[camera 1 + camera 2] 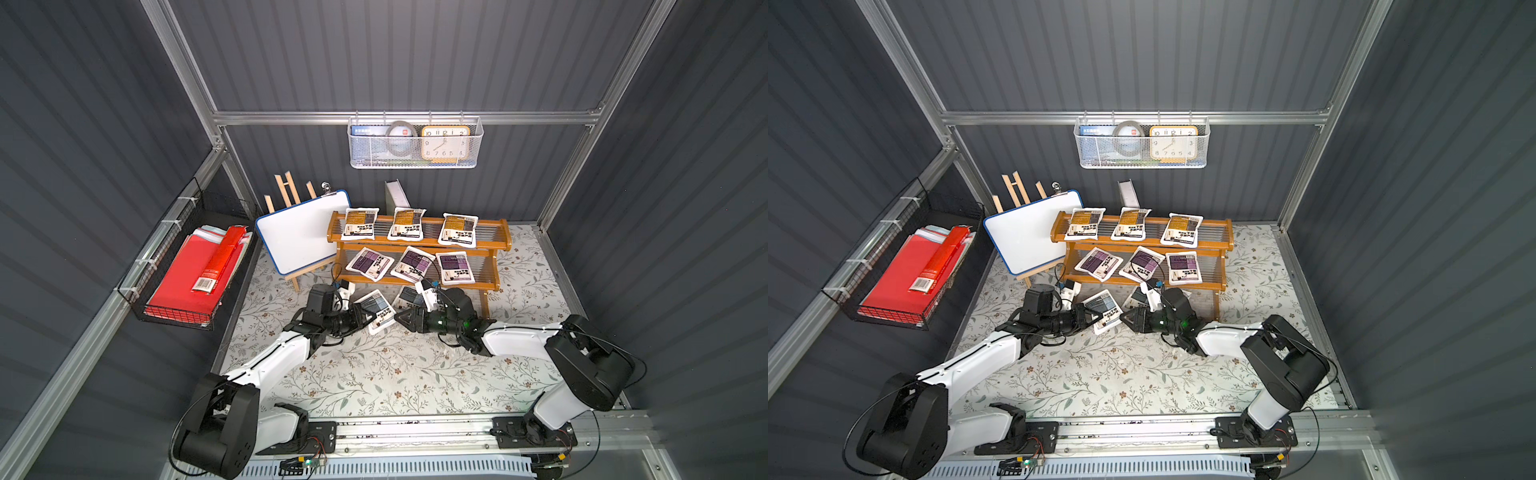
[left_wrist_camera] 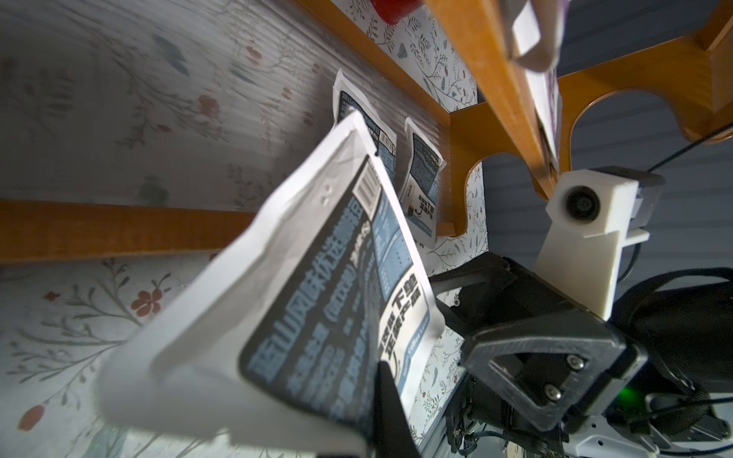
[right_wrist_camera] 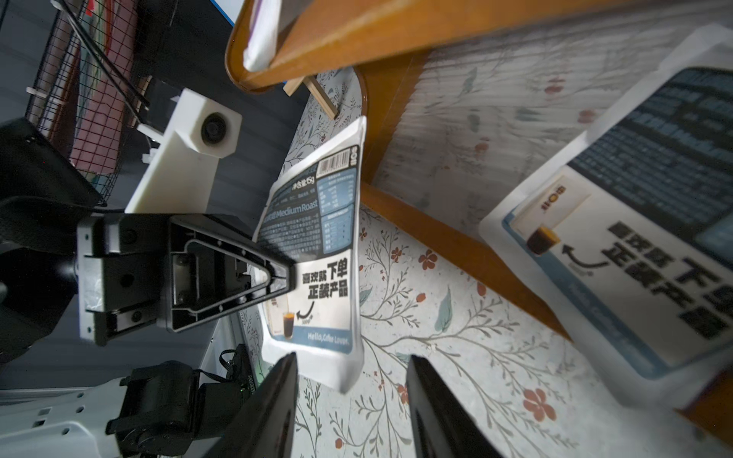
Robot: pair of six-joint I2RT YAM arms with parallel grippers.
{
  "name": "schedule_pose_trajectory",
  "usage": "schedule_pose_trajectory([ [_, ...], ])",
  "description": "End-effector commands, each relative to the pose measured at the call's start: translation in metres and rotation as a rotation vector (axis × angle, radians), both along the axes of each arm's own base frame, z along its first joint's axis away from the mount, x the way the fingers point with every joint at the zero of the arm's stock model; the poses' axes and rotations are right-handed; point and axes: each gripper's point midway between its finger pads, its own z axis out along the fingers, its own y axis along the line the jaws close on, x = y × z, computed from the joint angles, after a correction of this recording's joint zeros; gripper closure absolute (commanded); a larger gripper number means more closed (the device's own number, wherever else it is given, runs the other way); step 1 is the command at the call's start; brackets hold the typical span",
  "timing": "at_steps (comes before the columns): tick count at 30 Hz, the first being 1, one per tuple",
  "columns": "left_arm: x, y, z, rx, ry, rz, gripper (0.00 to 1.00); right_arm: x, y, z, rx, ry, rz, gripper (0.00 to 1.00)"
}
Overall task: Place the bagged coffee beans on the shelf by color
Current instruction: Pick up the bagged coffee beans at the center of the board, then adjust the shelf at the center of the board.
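The shelf point(image 1: 504, 237) holds three yellow-orange bagged coffee beans point(image 1: 406, 224) on its top tier and three purple ones point(image 1: 412, 264) on the middle tier. Two grey-blue pouches point(image 2: 424, 174) lie on the lowest tier. My left gripper point(image 1: 368, 319) is shut on a third grey-blue pouch point(image 1: 380, 309), holding it tilted above the floral mat in front of the lowest tier. My right gripper point(image 1: 399, 318) faces it from the other side and is open. In the right wrist view the held pouch point(image 3: 317, 253) hangs just ahead of the fingers point(image 3: 283, 380), and nothing is gripped.
A whiteboard on a wooden easel point(image 1: 303, 232) leans left of the shelf. A black wire basket with red folders point(image 1: 187, 274) hangs on the left wall. A white mesh basket with a clock point(image 1: 413, 143) hangs on the back wall. A grey box point(image 1: 395, 195) stands behind the shelf.
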Motion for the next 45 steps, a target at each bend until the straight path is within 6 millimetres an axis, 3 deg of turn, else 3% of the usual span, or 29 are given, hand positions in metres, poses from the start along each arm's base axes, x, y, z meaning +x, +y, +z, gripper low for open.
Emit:
schedule_pose_trajectory([
  [1, -0.003, -0.003, 0.007, -0.037, -0.018, -0.024, 1.0, 0.003, 0.014, 0.017, 0.072, -0.024, 0.029, 0.55],
  [7, -0.005, -0.005, 0.014, -0.06, -0.038, -0.03, 1.0, 0.005, 0.021, 0.018, 0.091, -0.02, 0.045, 0.67],
  [12, -0.004, -0.004, 0.018, -0.06, -0.047, -0.022, 1.0, 0.003, 0.025, 0.021, 0.102, -0.025, 0.058, 0.89],
  [14, 0.0, 0.0, 0.019, -0.037, -0.048, 0.004, 0.8, 0.002, 0.023, 0.021, 0.099, -0.03, 0.047, 1.0],
  [16, 0.008, 0.007, 0.023, -0.002, -0.061, 0.056, 0.49, 0.004, 0.019, 0.019, 0.087, -0.037, 0.026, 1.0],
  [17, 0.014, 0.014, 0.025, 0.033, -0.069, 0.103, 0.42, 0.004, 0.017, 0.015, 0.076, -0.039, 0.009, 1.0],
  [20, 0.031, 0.039, 0.038, 0.117, -0.102, 0.268, 0.32, 0.004, 0.014, 0.007, 0.048, -0.056, -0.037, 1.0],
  [22, 0.04, 0.062, 0.046, 0.182, -0.122, 0.403, 0.32, 0.0, 0.015, 0.003, 0.03, -0.09, -0.059, 1.0],
  [26, 0.042, 0.089, 0.055, 0.231, -0.117, 0.562, 0.32, -0.009, 0.023, -0.01, -0.053, -0.129, -0.033, 1.0],
  [34, 0.033, 0.123, 0.013, 0.466, -0.015, 0.64, 0.33, -0.011, 0.011, -0.012, -0.114, -0.153, -0.051, 1.0],
  [40, 0.044, 0.134, 0.001, 0.598, -0.026, 0.629, 0.34, -0.022, -0.008, -0.005, -0.172, -0.177, -0.047, 1.0],
  [45, 0.054, 0.138, -0.027, 0.68, -0.001, 0.605, 0.36, -0.032, -0.021, 0.01, -0.183, -0.205, -0.038, 1.0],
])
